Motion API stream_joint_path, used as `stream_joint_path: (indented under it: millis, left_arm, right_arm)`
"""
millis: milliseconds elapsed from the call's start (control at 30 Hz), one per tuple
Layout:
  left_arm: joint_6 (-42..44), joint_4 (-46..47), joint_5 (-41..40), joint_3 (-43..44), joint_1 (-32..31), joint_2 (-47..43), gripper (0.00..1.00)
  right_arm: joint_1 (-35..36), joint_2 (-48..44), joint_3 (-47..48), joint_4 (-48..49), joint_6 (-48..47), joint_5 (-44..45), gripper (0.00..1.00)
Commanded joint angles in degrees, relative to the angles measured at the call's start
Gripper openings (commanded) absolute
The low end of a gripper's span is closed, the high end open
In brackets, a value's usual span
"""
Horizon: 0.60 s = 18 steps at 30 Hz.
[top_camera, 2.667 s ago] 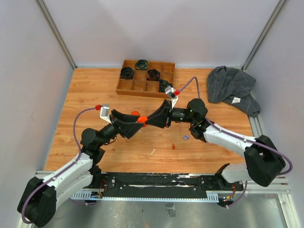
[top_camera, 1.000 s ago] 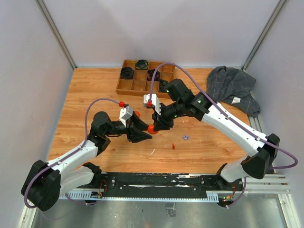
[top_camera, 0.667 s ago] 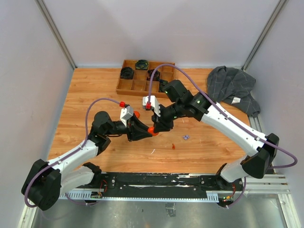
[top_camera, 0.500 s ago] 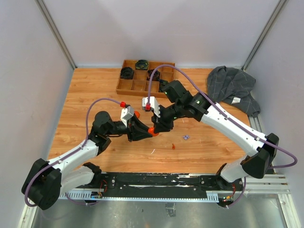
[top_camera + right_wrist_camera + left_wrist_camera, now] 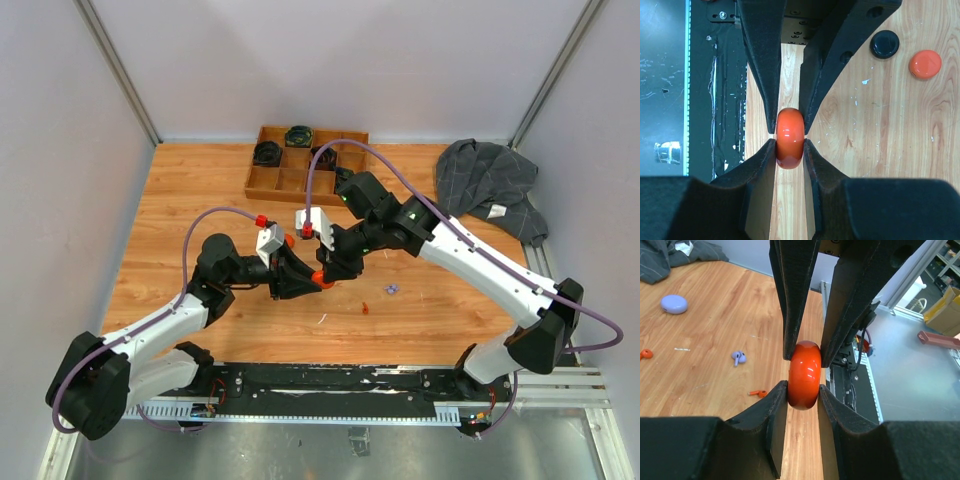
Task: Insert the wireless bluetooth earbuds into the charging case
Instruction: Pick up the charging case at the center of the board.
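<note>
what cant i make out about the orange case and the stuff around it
orange case: seam and contents hidden in both wrist views; it sits edge-on between the fingers of the left pincer and right pincer.
Top view: the pincers cover most of that case.
orange earbud: cut off by the left wrist view's left edge.
tray contents: too small in the top view.

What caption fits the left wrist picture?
Left hand and right hand both pinch the orange case above the wooden table.
</note>
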Motion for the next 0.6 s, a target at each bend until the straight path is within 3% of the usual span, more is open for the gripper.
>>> stream_joint_path:
  millis: [0,167,333,467,567]
  left_arm:
    - [-0.5,2.3,3.2,2.3,-1.6,-0.4,0.34]
    - [-0.5,2.3,3.5,2.4,-1.7,-0.4,0.36]
    - [0.0,2.4,2.7,2.1,-1.8,-0.6,0.22]
    - [1.6,2.5,0.2,1.0,-1.8,-1.9,0.06]
    - [3.0,2.4,-2.2,-0.1,-1.8,-3.6,0.01]
  right_arm:
    - [0.9,1.1,1.9,2.6,-1.8,1.9,0.01]
    - [0.9,1.3,2.0,2.6,-2.0,2.2,0.01]
    - [1.0,1.1,1.8,2.8,-2.0,2.9,0.04]
    - [1.0,0.0,0.6,4.3,-1.8,3.6,0.17]
    - [1.0,-1.3,-1.1,6.1,-1.6,4.2,0.31]
